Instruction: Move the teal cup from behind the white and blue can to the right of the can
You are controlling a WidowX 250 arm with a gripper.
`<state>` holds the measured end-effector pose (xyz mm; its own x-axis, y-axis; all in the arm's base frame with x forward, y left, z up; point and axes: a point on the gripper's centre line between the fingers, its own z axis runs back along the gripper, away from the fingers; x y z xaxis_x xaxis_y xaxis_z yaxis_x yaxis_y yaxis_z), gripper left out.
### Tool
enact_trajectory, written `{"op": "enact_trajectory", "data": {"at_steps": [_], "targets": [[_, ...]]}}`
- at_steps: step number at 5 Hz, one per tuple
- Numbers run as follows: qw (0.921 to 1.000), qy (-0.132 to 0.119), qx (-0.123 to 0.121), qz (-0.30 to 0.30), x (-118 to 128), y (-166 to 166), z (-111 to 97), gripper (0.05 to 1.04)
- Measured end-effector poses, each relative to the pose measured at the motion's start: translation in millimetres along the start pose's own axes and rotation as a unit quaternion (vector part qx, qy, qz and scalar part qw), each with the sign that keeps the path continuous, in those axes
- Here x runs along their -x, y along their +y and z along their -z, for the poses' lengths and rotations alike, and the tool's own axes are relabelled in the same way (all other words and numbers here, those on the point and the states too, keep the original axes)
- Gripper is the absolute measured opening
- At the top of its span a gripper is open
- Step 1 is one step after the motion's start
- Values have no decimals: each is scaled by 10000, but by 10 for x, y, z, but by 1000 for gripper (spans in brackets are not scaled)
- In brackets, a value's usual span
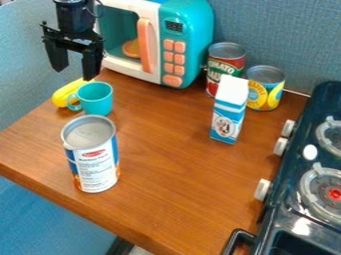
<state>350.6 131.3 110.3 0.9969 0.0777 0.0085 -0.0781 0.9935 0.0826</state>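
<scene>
In the camera view, the black gripper [75,73] hangs above the back stretch of the counter's [166,164] left edge, its 2 fingers spread apart with nothing between them. Nearest below are a turquoise cup [98,103], upright near that left edge, and a yellow banana [64,94] on the cup's far left side, closer to the edge. The cup's handle [75,102] points toward the banana; whether the 2 touch, I cannot tell.

The toy microwave [190,47] stands at the back left corner, close beside the gripper. A large can [96,162] is upright toward the front edge. By the back edge, toward the right corner, are 2 more cans, the tomato can [222,64] and the pineapple can [264,88], with a milk carton [229,112] in front. The stove [303,199] lines the right edge.

In my judgement, work here calls for a straight, slow descent, clear of the microwave. On the cup, 1 finger inside and 1 outside the wall, away from the handle, would likely avoid nudging the banana. On the banana, the fingers should straddle its width near the middle; the cup crowds that side and could tip if a finger catches its rim.
</scene>
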Motion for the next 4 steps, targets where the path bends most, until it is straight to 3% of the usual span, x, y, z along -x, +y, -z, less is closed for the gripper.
{"op": "enact_trajectory", "data": {"at_steps": [2, 4], "targets": [[9994, 325, 89, 41, 24, -24, 197, 1001], [9984, 306, 52, 482, -120, -169, 264, 1001]]}}
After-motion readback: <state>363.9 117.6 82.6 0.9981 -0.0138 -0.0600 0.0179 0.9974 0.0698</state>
